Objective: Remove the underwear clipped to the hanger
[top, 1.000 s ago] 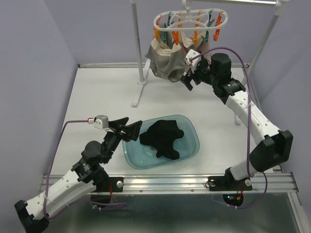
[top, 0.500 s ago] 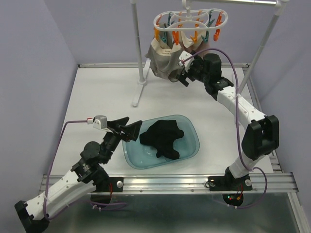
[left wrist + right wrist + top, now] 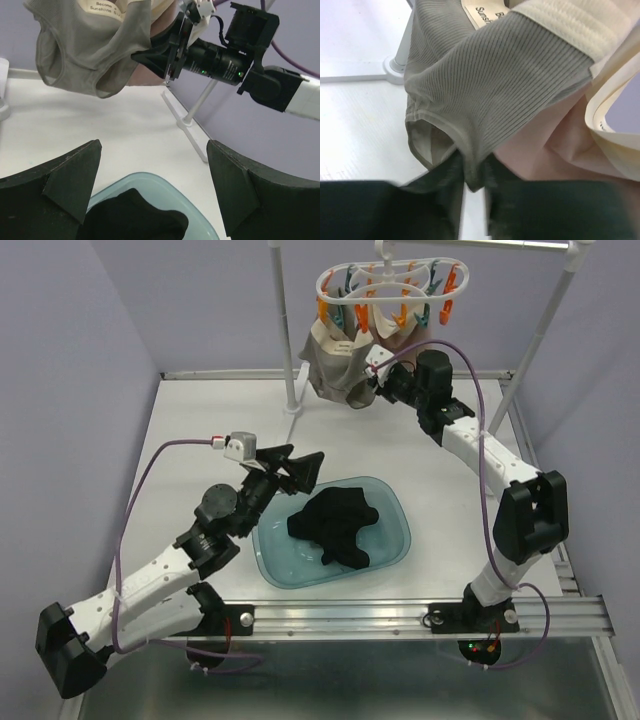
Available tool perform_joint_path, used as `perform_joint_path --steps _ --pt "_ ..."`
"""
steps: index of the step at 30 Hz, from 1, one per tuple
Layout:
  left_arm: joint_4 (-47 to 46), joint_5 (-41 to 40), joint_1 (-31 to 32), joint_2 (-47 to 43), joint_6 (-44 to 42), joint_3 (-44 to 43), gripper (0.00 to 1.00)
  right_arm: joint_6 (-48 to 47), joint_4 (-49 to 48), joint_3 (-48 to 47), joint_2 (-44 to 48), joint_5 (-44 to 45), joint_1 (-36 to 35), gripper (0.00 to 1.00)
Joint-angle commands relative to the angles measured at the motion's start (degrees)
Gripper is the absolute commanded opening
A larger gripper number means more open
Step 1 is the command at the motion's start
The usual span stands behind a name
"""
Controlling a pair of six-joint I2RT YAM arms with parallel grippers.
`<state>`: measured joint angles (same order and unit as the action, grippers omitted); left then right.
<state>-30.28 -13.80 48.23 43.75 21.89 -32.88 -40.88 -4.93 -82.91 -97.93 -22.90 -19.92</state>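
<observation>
**Surface and room.** A white matte table (image 3: 200, 440) is enclosed by plain lavender walls (image 3: 80, 340). White tubular rack poles (image 3: 291, 330) are planted at the 12 o'clock edge, and a metal rail is seen along the 6 o'clock edge.

**Hanger** (image 3: 385, 282). White plastic oval ring, hung at 12 o'clock above the table with the hook upward. In the top view its long axis is laid from 9 to 3 o'clock. Orange and teal clothespins (image 3: 400, 315) are dangled from it.

**Underwear, clipped.**
- A taupe garment (image 3: 335, 375) of fine ribbed knit is hung below the pins, waistband up and leg openings down; a printed label is sewn inside the waistband.
- A smooth pale pink garment (image 3: 550, 150) is pressed against it at its 3 o'clock side.
- A cream ribbed band (image 3: 560, 25) is seen above that.

**Underwear, removed.** A black garment (image 3: 335, 525) is crumpled in a translucent teal basin (image 3: 290, 562), a rounded rectangle near table centre. The heap is stretched roughly from 11 to 5 o'clock.

**Right gripper** (image 3: 474, 187). Raised at 12 o'clock, with the fingers pressed together on the lower hem of the taupe garment.

**Left gripper** (image 3: 153, 146). Black fingers are spread wide above the basin's 10 o'clock rim, pointed toward 1 o'clock; nothing is held.
</observation>
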Motion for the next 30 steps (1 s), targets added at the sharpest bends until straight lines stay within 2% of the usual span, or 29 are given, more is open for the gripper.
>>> perform_joint_path --steps 1,2,5,6,9,19,27,30 --pt "-8.82 5.68 -4.43 6.58 1.22 -7.53 0.97 -0.34 -3.95 0.91 1.69 -1.80 -0.03 0.11" --pt "-9.26 7.98 -6.02 8.18 2.36 -8.94 0.95 -0.08 -3.95 1.52 2.12 -1.63 -0.03 0.01" --pt "-13.47 19.93 -11.38 15.03 8.77 -14.13 0.89 2.03 -3.86 4.07 4.67 -1.89 0.06 0.01" --pt "-14.97 22.13 -14.10 16.79 10.26 -16.49 0.88 2.47 -3.77 5.29 5.29 -2.15 0.15 0.01" --pt "-18.41 26.72 -15.88 23.82 12.56 -23.24 0.86 4.67 -3.42 6.36 7.14 -2.86 0.15 0.01" --pt "-12.53 26.46 -15.97 43.68 13.00 -45.92 0.83 5.90 -1.58 7.41 9.69 -3.21 0.23 0.01" --pt "-5.93 25.76 -15.97 53.98 15.20 -61.05 0.81 6.34 -1.14 7.77 10.48 -3.30 0.32 0.01" --pt "-2.77 24.71 -15.97 56.44 15.82 -64.31 0.80 6.87 -1.22 7.51 10.65 -3.30 0.32 0.01"
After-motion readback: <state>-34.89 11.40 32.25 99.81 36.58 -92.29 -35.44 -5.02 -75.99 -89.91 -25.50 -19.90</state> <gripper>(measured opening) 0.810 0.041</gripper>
